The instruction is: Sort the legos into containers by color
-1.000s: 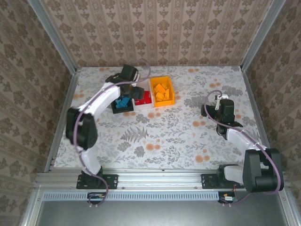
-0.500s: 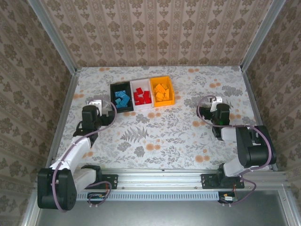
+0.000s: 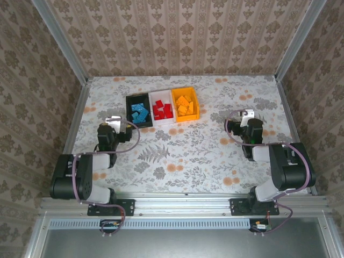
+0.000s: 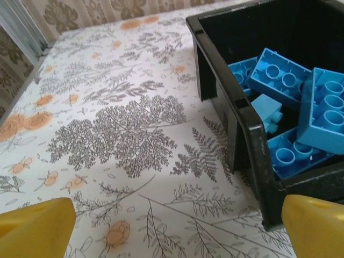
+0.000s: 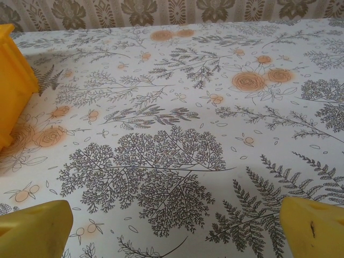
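Three joined containers stand at the back centre. The black one point(image 3: 128, 110) holds blue legos point(image 3: 141, 114), the white one point(image 3: 159, 93) red legos point(image 3: 162, 111), and the orange one point(image 3: 196, 105) orange legos point(image 3: 184, 105). My left gripper point(image 3: 110, 129) rests low at the near left, open and empty. In the left wrist view the gripper point(image 4: 174, 226) faces bare table, with the black container point(image 4: 244, 121) and its blue legos point(image 4: 301, 102) to the right. My right gripper point(image 3: 248, 124) sits low at the right, open and empty. In its own view the gripper point(image 5: 172, 226) has the orange container point(image 5: 13, 80) at far left.
The floral tablecloth point(image 3: 183, 150) covers the table between the arms. Wallpapered walls with metal corner posts point(image 3: 64, 48) close in the back and both sides. A metal rail point(image 3: 183, 201) runs along the near edge.
My left arm drew back from over the black container to the near left and folded down, its jaws opening wide. The right arm settled slightly closer to its base.
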